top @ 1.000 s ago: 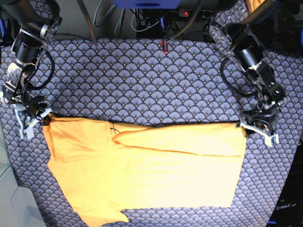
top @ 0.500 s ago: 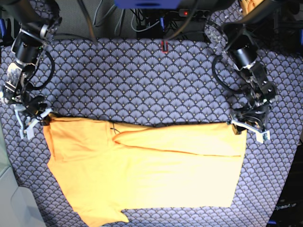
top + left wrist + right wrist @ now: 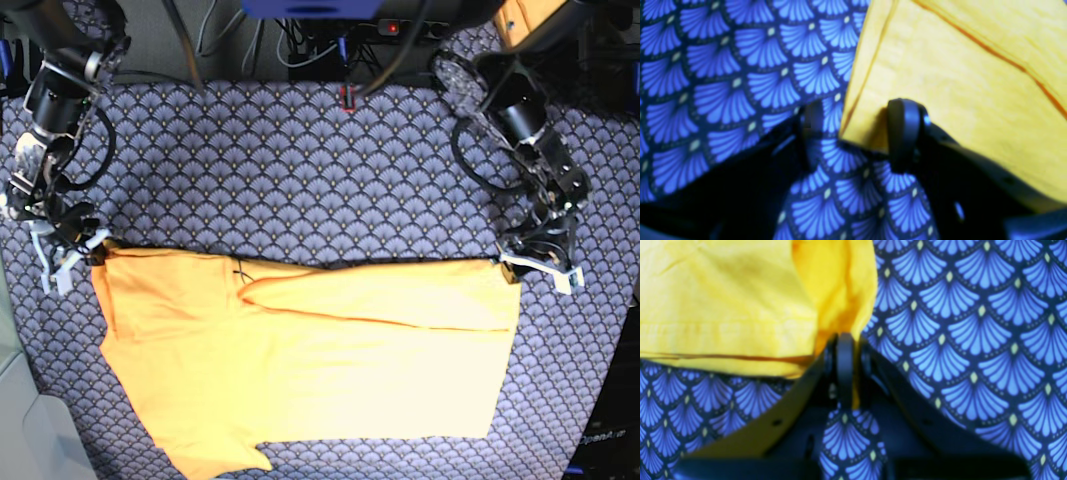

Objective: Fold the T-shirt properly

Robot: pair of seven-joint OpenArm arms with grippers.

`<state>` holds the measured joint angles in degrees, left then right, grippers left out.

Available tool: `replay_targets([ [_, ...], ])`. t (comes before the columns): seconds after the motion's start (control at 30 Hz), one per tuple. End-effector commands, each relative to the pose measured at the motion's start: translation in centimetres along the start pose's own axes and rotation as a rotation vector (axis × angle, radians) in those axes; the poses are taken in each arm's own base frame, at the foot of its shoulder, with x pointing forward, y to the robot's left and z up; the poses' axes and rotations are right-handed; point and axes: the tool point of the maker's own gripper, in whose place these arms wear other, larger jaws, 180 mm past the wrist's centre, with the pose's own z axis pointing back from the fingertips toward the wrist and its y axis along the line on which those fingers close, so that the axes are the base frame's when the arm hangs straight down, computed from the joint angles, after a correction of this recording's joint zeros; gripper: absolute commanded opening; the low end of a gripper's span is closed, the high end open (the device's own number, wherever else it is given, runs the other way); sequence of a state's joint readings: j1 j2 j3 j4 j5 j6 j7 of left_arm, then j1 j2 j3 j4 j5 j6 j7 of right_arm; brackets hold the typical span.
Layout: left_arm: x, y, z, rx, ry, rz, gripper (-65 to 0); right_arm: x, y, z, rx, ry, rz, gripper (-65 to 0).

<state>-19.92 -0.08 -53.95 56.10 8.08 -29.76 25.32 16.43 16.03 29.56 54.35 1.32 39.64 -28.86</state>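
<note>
The T-shirt (image 3: 300,360) lies flat on the fan-patterned cloth (image 3: 300,170), with one side already folded over along its far edge. The right gripper (image 3: 845,350) is pinched tight on a sleeve corner. The left gripper (image 3: 853,133) stands wide, its jaws either side of the hem corner. It seems the corners are being taken; next, the left must close before lifting.

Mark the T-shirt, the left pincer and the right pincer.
T-shirt (image 3: 300,370), base view, middle of the body.
Left pincer (image 3: 853,133), left wrist view, between the fingertips.
Right pincer (image 3: 845,350), right wrist view, at the closed fingertips.
</note>
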Motion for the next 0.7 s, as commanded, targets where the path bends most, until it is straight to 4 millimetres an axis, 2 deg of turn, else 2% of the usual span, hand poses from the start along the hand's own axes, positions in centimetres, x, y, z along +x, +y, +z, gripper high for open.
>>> replay_targets([
  [0.0, 0.0, -0.3, -0.3, -0.006, 0.02, -0.003, -34.7, 0.7, -0.5, 0.3, -0.008, -0.001, 0.02, -65.0],
  [0.13, -0.2, -0.6, -0.5, -0.014, 0.006, 0.005, -35.0, 0.7, -0.6, 0.3, -0.01, 0.0, 0.02, -65.0],
  [0.2, -0.3, -0.6, -0.5, -0.014, 0.007, 0.005, -38.9, 0.7, -0.6, 0.3, -0.01, 0.0, 0.02, -65.0],
  [0.27, -0.4, -0.6, -0.4, -0.013, 0.008, 0.005, -47.9, 0.8, -0.7, 0.4, -0.012, 0.0, 0.02, -65.0],
  [0.37, -0.5, -0.6, -0.5, -0.014, 0.013, 0.006, -65.0, 0.8, -0.7, 0.4, -0.013, -0.001, 0.019, -65.0],
  [0.5, -1.3, -0.7, -0.5, -0.017, 0.065, 0.003, -65.0, 0.8, -0.7, 0.4, -0.013, -0.001, 0.019, -65.0],
  [0.6, -1.1, -0.8, -0.3, -0.022, 0.082, -0.008, -65.0, 0.8, -0.7, 0.4, -0.012, 0.0, 0.021, -65.0],
  [0.67, -0.2, -0.5, 0.0, -0.01, 0.071, -0.022, -65.0, 0.7, -0.7, 0.4, -0.014, 0.0, 0.018, -65.0],
])
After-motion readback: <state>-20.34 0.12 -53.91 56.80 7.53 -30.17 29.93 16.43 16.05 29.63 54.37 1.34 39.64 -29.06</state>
